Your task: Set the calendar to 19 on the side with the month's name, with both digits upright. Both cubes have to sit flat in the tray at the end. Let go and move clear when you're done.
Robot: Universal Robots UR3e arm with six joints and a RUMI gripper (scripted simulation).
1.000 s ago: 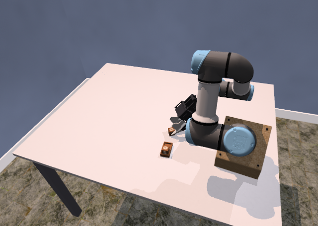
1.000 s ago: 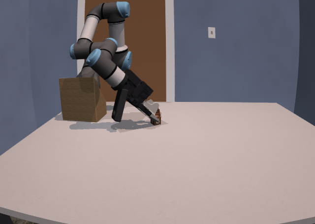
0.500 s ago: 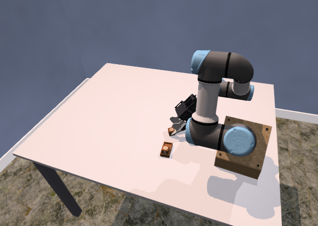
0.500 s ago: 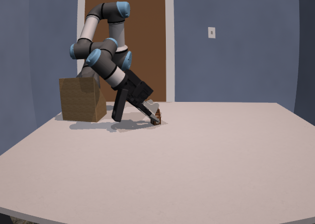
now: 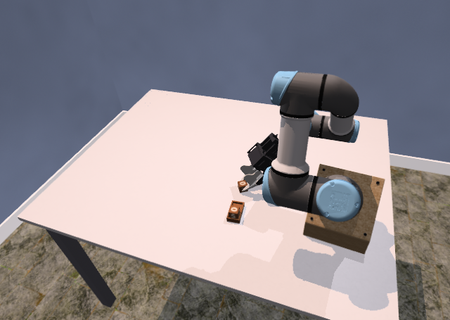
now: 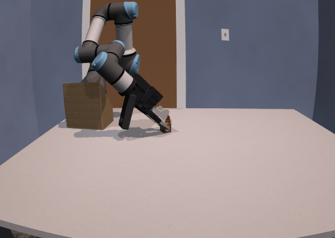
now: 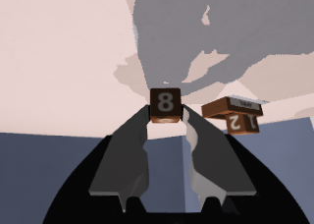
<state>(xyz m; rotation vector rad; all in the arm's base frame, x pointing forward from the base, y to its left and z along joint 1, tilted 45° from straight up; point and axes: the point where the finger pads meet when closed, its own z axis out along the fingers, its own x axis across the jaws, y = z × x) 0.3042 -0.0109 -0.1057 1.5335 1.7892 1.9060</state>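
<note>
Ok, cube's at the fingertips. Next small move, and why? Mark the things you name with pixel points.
I'd raise the gripper [image 5: 242,182] [image 6: 167,126] [image 7: 165,105] slightly, straight up. It's shut on the cube [image 5: 242,184] [image 6: 165,131] [image 7: 165,103], which is low by the table and outside the tray [image 5: 228,220] [image 6: 169,119] [image 7: 213,107]; a little height should help it clear the tray's rim.

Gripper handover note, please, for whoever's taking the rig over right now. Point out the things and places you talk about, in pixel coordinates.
Gripper [image 5: 244,186] [image 6: 167,127] [image 7: 165,105]: shut on the loose cube [image 5: 242,183] [image 7: 165,102], low beside the tray [image 5: 232,221] [image 7: 216,107]; its 8 faces the wrist camera.
Tray: holds the other cube [image 5: 233,210] [image 7: 235,124].
Done: one cube in the tray, loose one gripped.
Left: seat it flat, get an upright 19 on the month side, release, move clear. Can't confirm the tray cube's front digit.
</note>
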